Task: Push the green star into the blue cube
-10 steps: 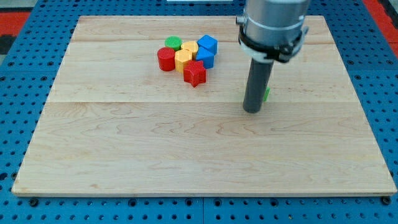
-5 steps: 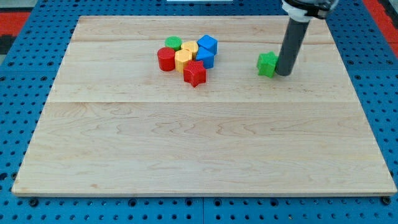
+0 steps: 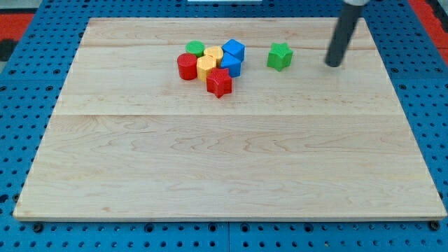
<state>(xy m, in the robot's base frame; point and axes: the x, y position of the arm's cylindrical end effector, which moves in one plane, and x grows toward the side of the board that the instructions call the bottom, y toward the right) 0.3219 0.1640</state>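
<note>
Star sitting short of the blue cube, tip standing off to its right

My tip (image 3: 334,65) is resting on the board (image 3: 210,175) near the view's top right, well apart from every block. It is touching nothing and has hold of nothing; being a bare rod, it has no jaws to open or close. The green star (image 3: 279,56) is lying between my tip and the cluster, near the blue cube (image 3: 234,50) but with a clear strip of wood showing between them, so the two are not touching.

Tip, star and cube are falling roughly on one line across the view, and that is likely the reason for standing on the star's right: a push toward the view's left would be driving the star straight at the cube. The tip is sitting a touch lower than the star, so I judge it needs lining up first, or the star may be skidding off toward the top edge.

The cube is sitting at the right of a packed group: a second blue block (image 3: 231,65) just below it, a yellow block (image 3: 208,65), a red cylinder (image 3: 186,66), a red star (image 3: 219,82) and a green cylinder (image 3: 194,48). A hard push may be scattering them
</note>
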